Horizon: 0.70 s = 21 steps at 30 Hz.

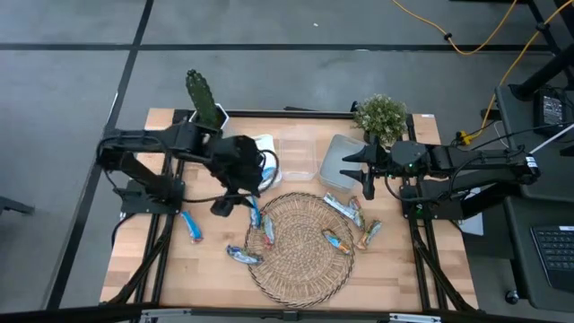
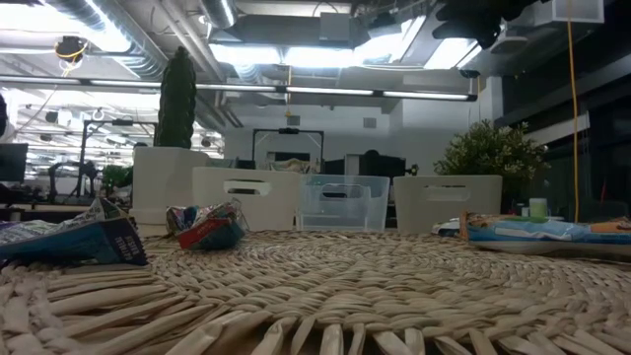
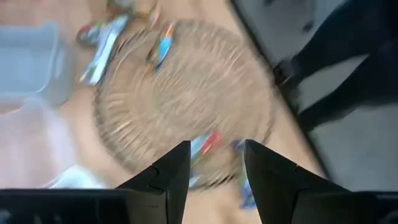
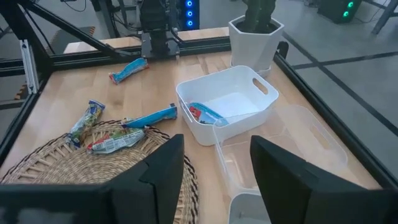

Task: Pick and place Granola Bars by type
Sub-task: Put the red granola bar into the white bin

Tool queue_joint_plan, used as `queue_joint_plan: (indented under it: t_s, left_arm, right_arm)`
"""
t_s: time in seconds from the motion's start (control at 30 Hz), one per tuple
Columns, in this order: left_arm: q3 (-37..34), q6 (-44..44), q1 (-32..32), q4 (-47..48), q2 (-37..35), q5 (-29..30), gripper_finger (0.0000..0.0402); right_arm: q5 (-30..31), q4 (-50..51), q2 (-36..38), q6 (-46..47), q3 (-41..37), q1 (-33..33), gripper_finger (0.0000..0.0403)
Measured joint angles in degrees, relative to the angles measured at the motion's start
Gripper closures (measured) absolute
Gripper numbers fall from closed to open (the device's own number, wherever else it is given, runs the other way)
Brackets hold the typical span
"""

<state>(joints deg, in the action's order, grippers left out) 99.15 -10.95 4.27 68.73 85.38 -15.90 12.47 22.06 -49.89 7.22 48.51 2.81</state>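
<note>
High: your left gripper [image 1: 235, 199] hangs at the woven mat's [image 1: 300, 287] far-left rim, fingers spread, empty. Blue bar [image 1: 255, 213] lies just beside it, long axis toward the surface's near edge. Left arm's closer.
Low: bars [image 2: 202, 227] rest on the mat.
Left wrist: blurred, fingers [image 3: 171, 177] apart.
Right wrist: right gripper [image 4: 214, 168] spread, idle; one bar [image 4: 204, 113] already in white tub [image 4: 264, 99].

Wooden table [image 1: 134, 260] carries a round woven mat [image 1: 300, 244], three tubs at the rear (white [image 4: 227, 102], clear [image 1: 300, 154], grey-white [image 1: 343, 161]), two potted plants [image 1: 204, 97] [image 1: 382, 117], and loose granola bars [image 1: 191, 225].
</note>
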Motion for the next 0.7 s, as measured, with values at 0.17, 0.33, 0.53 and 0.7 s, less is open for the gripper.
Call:
queue_joint_plan:
  t_s: [0.17, 0.33, 0.53, 0.7]
  left_arm:
    - [-0.76, -6.62, 0.65, 3.45, 4.79, 8.77, 0.0249]
    - [-2.29, -10.37, 1.87, 6.16, 11.88, 11.14, 0.0228]
    - [-4.53, -9.32, 1.87, 7.07, 20.14, 10.87, 0.0200]
    - [-5.96, -10.63, 1.84, 5.97, 24.58, 6.50, 0.0189]
  right_arm:
    - [-0.01, 0.00, 0.00, -0.02, 0.00, 0.00, 0.0216]
    - [-0.02, 0.02, 0.00, -0.01, 0.00, 0.00, 0.0216]
    - [-0.03, 0.13, 0.00, 0.00, 0.00, 0.00, 0.0216]
    - [-0.03, 0.22, 0.00, 0.07, 0.00, 0.02, 0.0216]
